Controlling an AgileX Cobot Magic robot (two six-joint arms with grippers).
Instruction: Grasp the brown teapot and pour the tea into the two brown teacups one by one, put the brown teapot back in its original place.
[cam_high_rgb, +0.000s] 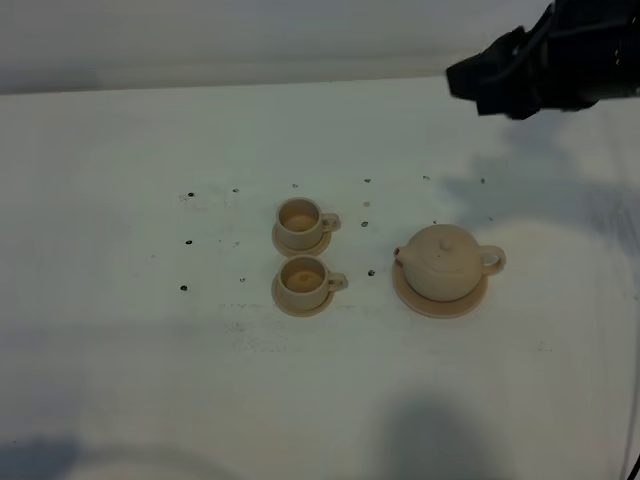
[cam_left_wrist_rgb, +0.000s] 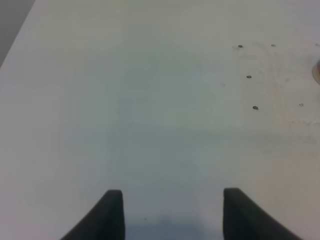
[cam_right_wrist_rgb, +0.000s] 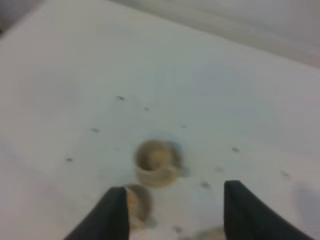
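The brown teapot (cam_high_rgb: 443, 260) stands upright on its wide flat saucer (cam_high_rgb: 440, 303), the original place, at the table's centre right, spout to the left and handle to the right. Left of it, the two brown teacups stand on small saucers, one farther back (cam_high_rgb: 300, 222) and one nearer (cam_high_rgb: 303, 280). My right gripper (cam_high_rgb: 472, 82) hovers high at the back right, well away from the teapot. The right wrist view shows it open (cam_right_wrist_rgb: 172, 202) and empty, with both teacups (cam_right_wrist_rgb: 156, 162) (cam_right_wrist_rgb: 137, 202) in view. My left gripper (cam_left_wrist_rgb: 172, 202) is open over bare table and is out of the exterior view.
The white table (cam_high_rgb: 150, 370) has small dark specks (cam_high_rgb: 189, 241) around the cups. Its back edge runs along the top of the exterior view. A tan saucer edge (cam_left_wrist_rgb: 317, 72) peeks in at the border of the left wrist view.
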